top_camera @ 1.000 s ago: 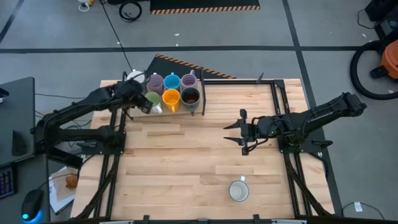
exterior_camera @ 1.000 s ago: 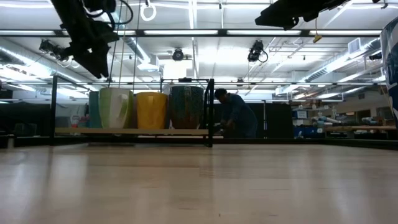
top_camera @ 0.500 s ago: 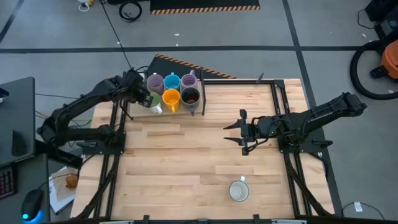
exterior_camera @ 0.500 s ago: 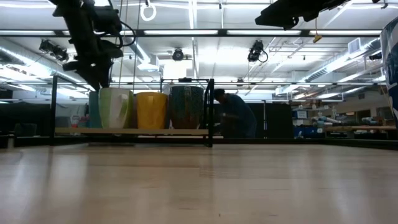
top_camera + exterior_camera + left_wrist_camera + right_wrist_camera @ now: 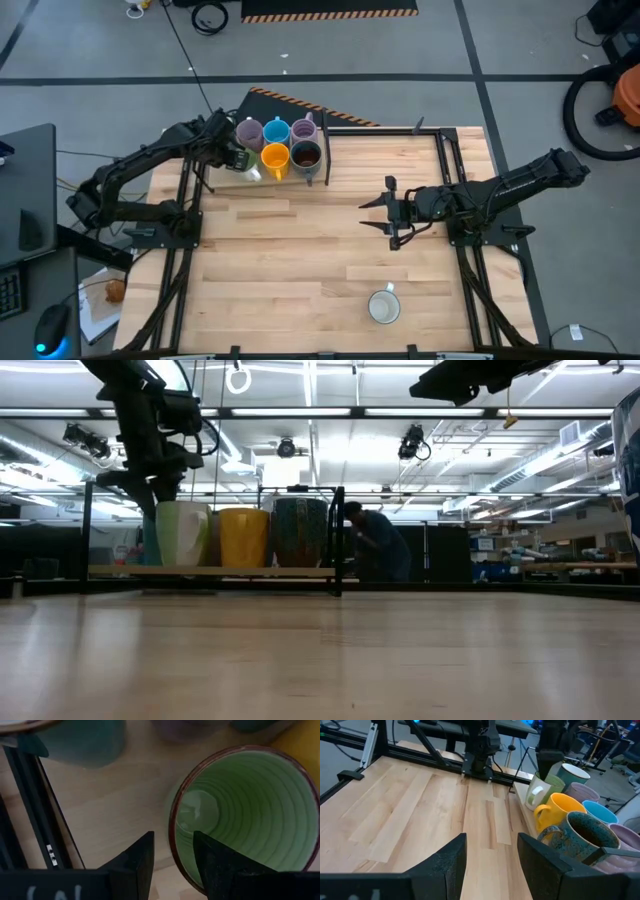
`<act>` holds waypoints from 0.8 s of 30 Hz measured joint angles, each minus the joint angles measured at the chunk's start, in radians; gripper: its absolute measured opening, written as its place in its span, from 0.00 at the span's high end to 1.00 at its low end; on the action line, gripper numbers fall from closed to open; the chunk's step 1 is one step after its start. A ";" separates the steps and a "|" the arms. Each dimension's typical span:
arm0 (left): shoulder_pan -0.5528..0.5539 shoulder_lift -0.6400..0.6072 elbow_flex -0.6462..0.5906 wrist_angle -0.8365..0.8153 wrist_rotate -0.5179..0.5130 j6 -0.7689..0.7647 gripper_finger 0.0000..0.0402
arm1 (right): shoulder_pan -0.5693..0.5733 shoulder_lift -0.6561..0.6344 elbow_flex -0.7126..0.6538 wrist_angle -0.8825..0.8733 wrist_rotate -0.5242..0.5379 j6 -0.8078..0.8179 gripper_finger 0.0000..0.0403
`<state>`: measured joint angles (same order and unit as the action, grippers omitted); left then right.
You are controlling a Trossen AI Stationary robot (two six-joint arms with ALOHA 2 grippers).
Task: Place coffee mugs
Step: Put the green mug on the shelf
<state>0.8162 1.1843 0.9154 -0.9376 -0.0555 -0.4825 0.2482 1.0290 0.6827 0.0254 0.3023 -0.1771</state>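
Since the earlier frames the left gripper (image 5: 240, 160) has swung in from beside the mug cluster and come down over the green mug (image 5: 240, 815); the right arm and the lone white mug (image 5: 384, 306) have not shifted.

That green mug stands upright at the cluster's left end, on the side nearer the left arm. The wrist view looks straight down into its ribbed green inside, and the two dark fingers (image 5: 135, 865) straddle its rim: one over bare wood outside the wall, the other over the mouth. A gap shows between them, so the jaws are parted and not yet clamped on the rim.

Beside the green mug is the orange mug (image 5: 274, 158), then the speckled blue-grey mug (image 5: 306, 155). Behind that row, farther from the table's middle, are a lilac mug (image 5: 250, 132), the blue mug (image 5: 277, 130) and a second lilac mug (image 5: 303, 128). Another white mug (image 5: 572, 771) sits behind the green one, seen in the right wrist view.

All stand on a low wooden board with a black frame (image 5: 326, 150), at the table (image 5: 300, 250) edge. The lone white mug is well apart from the green mug, near the opposite edge.

The right gripper (image 5: 372, 214) hovers over the table's middle, well clear of the green mug, fingers spread and empty. A person (image 5: 378, 545) shows in the room beyond.
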 joint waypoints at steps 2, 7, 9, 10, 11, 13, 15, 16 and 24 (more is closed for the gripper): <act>0.000 0.000 0.000 0.002 -0.003 0.002 0.65 | 0.000 0.000 0.000 0.003 -0.008 -0.005 0.55; 0.000 0.000 0.000 0.005 -0.003 0.007 0.65 | 0.000 0.000 0.000 0.004 -0.010 -0.009 0.55; 0.000 0.000 0.000 0.006 -0.003 0.020 0.65 | 0.000 0.000 0.000 0.004 -0.010 -0.010 0.55; 0.000 0.000 0.000 0.005 -0.003 0.022 0.65 | 0.000 0.000 0.000 0.004 -0.010 -0.009 0.55; 0.000 0.000 0.000 0.005 -0.003 0.022 0.65 | 0.000 0.000 0.000 0.004 -0.010 -0.009 0.55; 0.000 0.000 0.000 0.006 -0.003 0.023 0.65 | 0.000 0.000 0.000 0.005 -0.010 -0.009 0.55; 0.000 0.000 0.000 0.006 -0.003 0.023 0.65 | 0.000 0.000 0.000 0.007 -0.010 -0.007 0.55; 0.000 0.000 0.000 0.006 -0.003 0.023 0.65 | 0.000 0.000 0.000 0.008 -0.010 -0.007 0.55; 0.000 0.000 -0.001 0.006 -0.003 0.023 0.65 | 0.000 0.000 0.000 0.020 -0.010 -0.006 0.55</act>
<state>0.8162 1.1843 0.9146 -0.9313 -0.0586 -0.4595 0.2482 1.0290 0.6826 0.0451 0.2928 -0.1833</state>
